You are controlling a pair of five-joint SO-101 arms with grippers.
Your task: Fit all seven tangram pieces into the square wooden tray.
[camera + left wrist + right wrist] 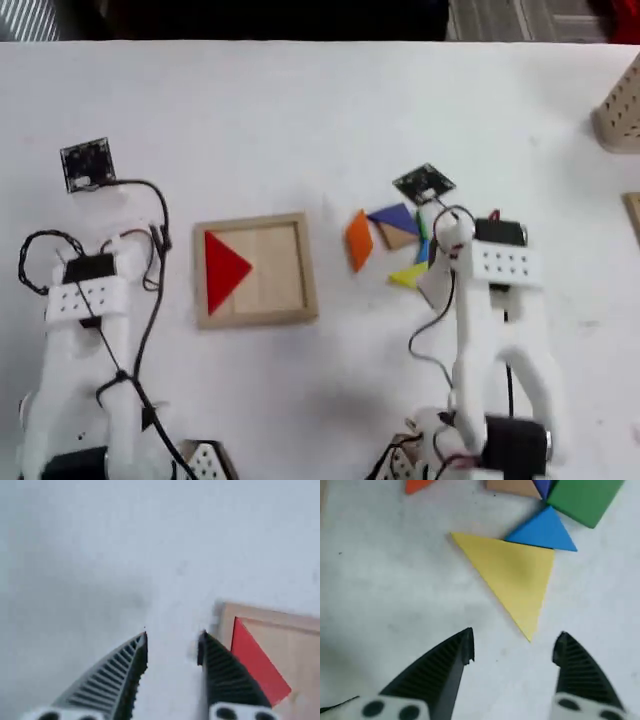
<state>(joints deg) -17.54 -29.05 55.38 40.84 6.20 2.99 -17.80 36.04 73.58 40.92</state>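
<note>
Here the square wooden tray [308, 270] holds one flat red triangle [225, 268]

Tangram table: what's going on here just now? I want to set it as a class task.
A wooden tray holds one red triangle; the other tangram pieces lie clustered beside it. The right gripper hangs open at the tip of the yellow triangle, holding nothing. The left gripper is open over bare table by the tray's corner.

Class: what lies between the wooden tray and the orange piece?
Nothing but bare white table, as the high view shows, between the wooden tray and the orange piece.
</note>
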